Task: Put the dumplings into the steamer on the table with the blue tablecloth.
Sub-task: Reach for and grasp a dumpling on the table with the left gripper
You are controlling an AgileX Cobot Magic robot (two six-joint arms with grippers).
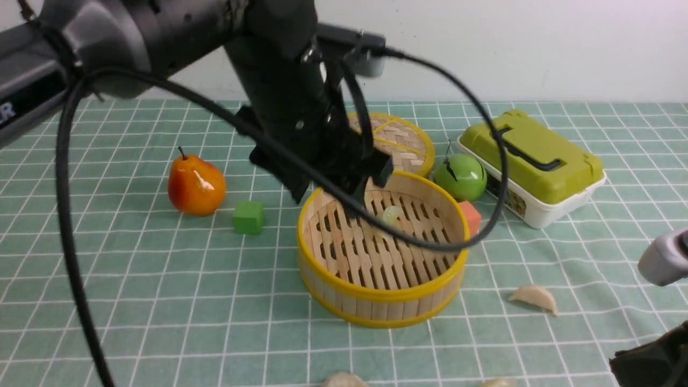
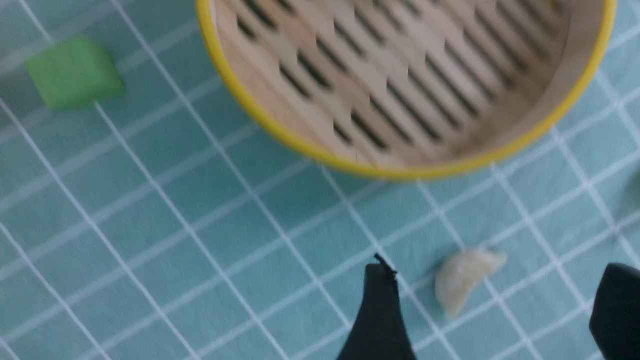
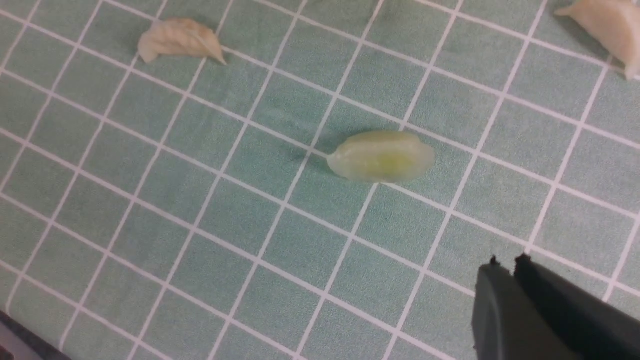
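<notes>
The table is covered by the blue tablecloth with its white grid. The left arm reaches out toward the steamer, which stands upright on the cloth. The left gripper hangs above the cloth on the steamer's near side, its fingers spread wide and grasping nothing. The right gripper is raised, to the right of the steamer and nearer the robot, its fingers pressed together and empty.

A green-lidded box lies to the right of the steamer and farther back. A woven lid lies flat just behind the steamer. A pear stands well to the steamer's left, and a green apple sits just beyond its right rim. A green cube is near the steamer's left wall. An orange cube is partly hidden behind its right rim.

One dumpling lies on the steamer's slatted floor, toward the far side. A second dumpling lies on the cloth to the steamer's right. A third dumpling and a fourth dumpling lie nearer the robot than the steamer.
</notes>
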